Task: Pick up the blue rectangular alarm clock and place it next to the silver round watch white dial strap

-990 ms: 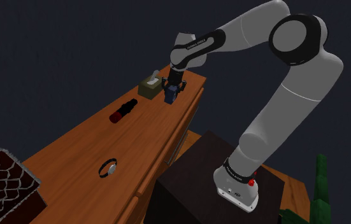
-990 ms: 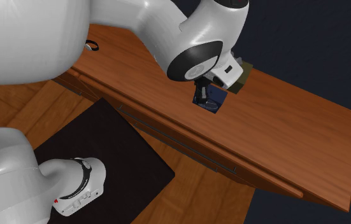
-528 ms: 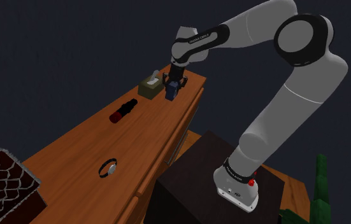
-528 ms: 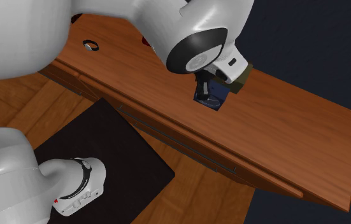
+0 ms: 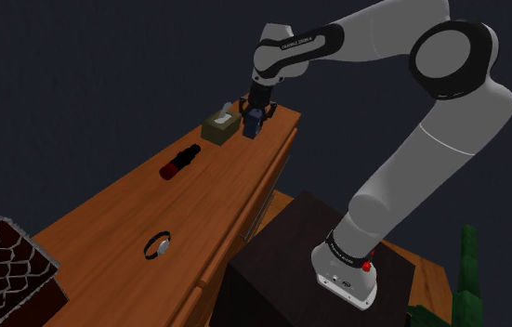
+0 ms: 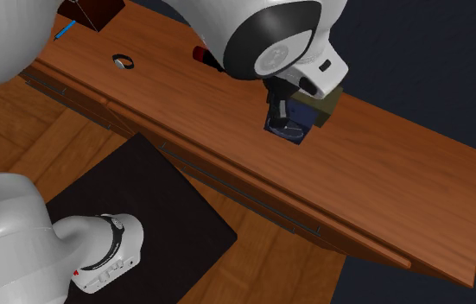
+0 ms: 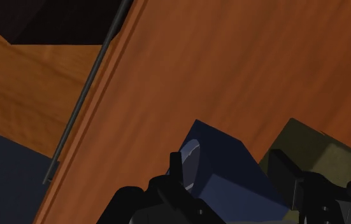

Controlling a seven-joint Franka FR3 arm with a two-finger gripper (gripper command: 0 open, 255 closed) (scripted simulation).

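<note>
Figure: pick phase. The white arm (image 5: 402,149) reaches from its dark stand (image 5: 286,269) to the far end of the wooden worktop (image 5: 114,214). The black jaws are closed part-way on the blue rectangular alarm clock (image 5: 255,122), one on each side of its body. In the wrist view the round dial faces outward between them. The clock hangs just beside an olive tissue box (image 5: 217,128) and seems raised slightly off the surface. The round watch (image 5: 159,246), pale-dialled with a dark strap, lies flat well apart from the clock, toward the worktop's near end in the shoulder view. It sits between a red-and-black cylinder (image 5: 179,162) and a lattice-patterned box (image 5: 3,269).
</note>
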